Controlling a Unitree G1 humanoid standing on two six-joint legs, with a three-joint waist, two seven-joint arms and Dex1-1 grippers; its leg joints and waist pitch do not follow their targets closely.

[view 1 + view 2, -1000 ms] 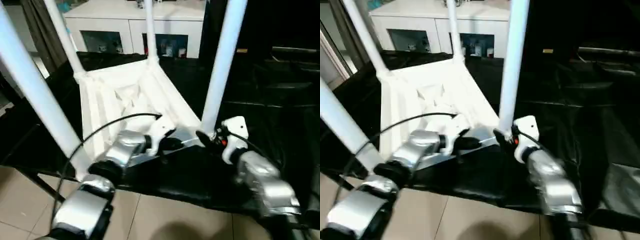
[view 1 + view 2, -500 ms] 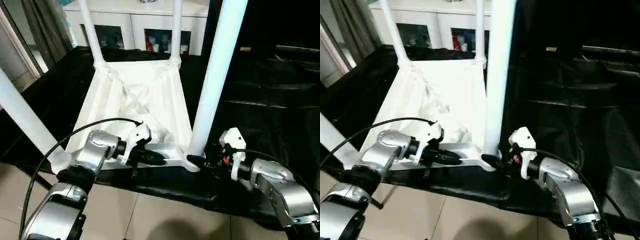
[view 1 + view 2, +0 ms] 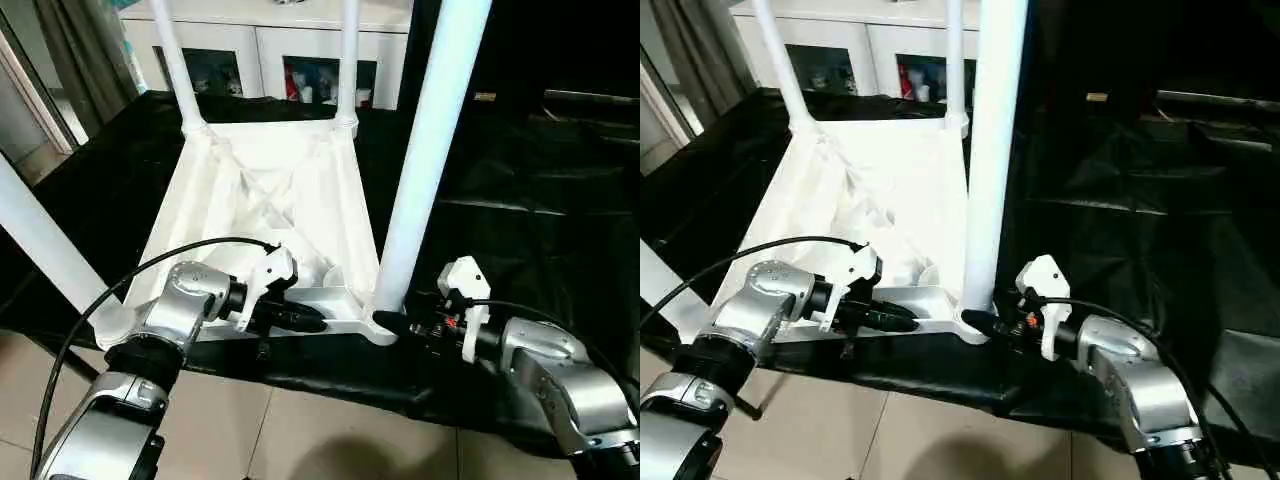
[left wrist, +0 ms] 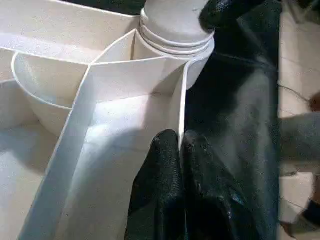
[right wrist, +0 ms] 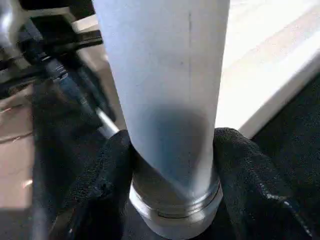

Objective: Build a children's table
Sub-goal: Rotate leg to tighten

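The children's table (image 3: pixel 270 190) lies upside down on a black-covered surface, ribbed underside up. Its legs stand in the corner sockets: two far ones (image 3: pixel 172 60) (image 3: pixel 348 55), a near left one (image 3: pixel 40 240) and a near right one (image 3: pixel 425 150). My left gripper (image 3: pixel 315 322) is shut on the table's thin near rim (image 4: pixel 181 100), one finger on each side of the wall. My right gripper (image 3: pixel 385 322) reaches the near right leg's base from the right. Its fingers (image 5: pixel 240 165) press both sides of the leg (image 5: pixel 165 75) just above the socket collar.
A white cabinet (image 3: pixel 250 50) with glass doors stands behind the table. Black cloth (image 3: pixel 520 200) covers the surface to the right. Tiled floor (image 3: pixel 330 430) lies below the near edge. A black cable (image 3: pixel 150 270) loops over my left forearm. A curtain (image 3: pixel 70 60) hangs at far left.
The camera has tilted and settled. My right gripper's fingers have closed in onto the near right leg's base. My left gripper keeps its hold on the rim.
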